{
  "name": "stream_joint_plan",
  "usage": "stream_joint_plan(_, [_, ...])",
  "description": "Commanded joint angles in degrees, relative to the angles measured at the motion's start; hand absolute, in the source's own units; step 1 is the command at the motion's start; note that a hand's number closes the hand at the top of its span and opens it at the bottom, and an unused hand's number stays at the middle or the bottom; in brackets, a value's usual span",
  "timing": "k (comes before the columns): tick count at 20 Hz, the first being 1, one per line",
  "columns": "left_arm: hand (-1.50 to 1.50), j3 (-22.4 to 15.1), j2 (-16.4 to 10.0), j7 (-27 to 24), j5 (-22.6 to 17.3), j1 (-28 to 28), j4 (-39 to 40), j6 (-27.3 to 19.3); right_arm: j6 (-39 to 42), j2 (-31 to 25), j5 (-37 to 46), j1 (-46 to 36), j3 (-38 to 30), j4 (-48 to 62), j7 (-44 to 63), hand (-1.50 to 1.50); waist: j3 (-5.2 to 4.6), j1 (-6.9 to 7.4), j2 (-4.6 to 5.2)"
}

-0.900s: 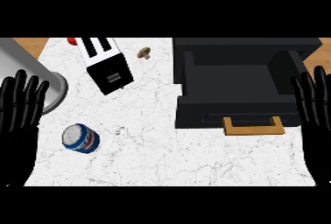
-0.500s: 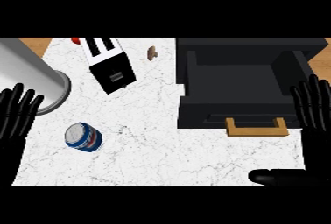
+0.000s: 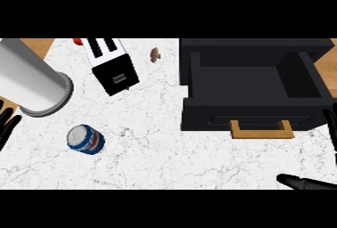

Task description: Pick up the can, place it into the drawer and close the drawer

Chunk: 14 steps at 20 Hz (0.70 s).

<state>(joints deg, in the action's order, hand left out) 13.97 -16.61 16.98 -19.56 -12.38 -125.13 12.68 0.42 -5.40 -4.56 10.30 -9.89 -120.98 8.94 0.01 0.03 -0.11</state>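
On the bench, toward its left, the can lies ungrasped, well apart from the open drawer; left robot hand and right robot hand are released, so every step is yet to do.

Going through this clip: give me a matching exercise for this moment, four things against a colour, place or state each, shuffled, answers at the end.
Things:
1. can
2. toaster
3. drawer
4. drawer handle

Descriptions:
A. black, standing open
B. tan, on the drawer's front
C. blue, on the counter at lower left
D. black and white, at upper left

Pairs: 1-C, 2-D, 3-A, 4-B.
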Motion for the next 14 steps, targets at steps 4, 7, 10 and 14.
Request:
stream_joint_plan(4, [-1.5,5.78,-0.08,3.45,-5.18,-0.96,-0.14,2.88,4.24,1.15,-3.14,6.46,-3.31,1.33,-5.27,-1.5,0.01,-0.14,0.05])
stream_joint_plan(7, [-1.5,10.56,-0.62,6.32,-11.0,-8.67,-9.44,6.11,6.08,-0.71,-5.62,6.59,-5.94,-0.28,-3.99,-1.5,0.0,0.31,-0.06])
stream_joint_plan(10, [-1.5,8.23,2.87,7.61,-8.66,-4.47,-6.56,2.35,6.59,-0.78,-7.59,6.69,-6.36,-4.09,-0.24,-1.5,-0.01,-0.07,0.01])
stream_joint_plan(14, [-1.5,8.37,3.46,8.79,-10.44,-2.83,-2.77,2.88,8.24,-3.17,-11.55,6.09,-11.2,-2.91,0.66,-1.5,-0.02,-0.22,0.07])
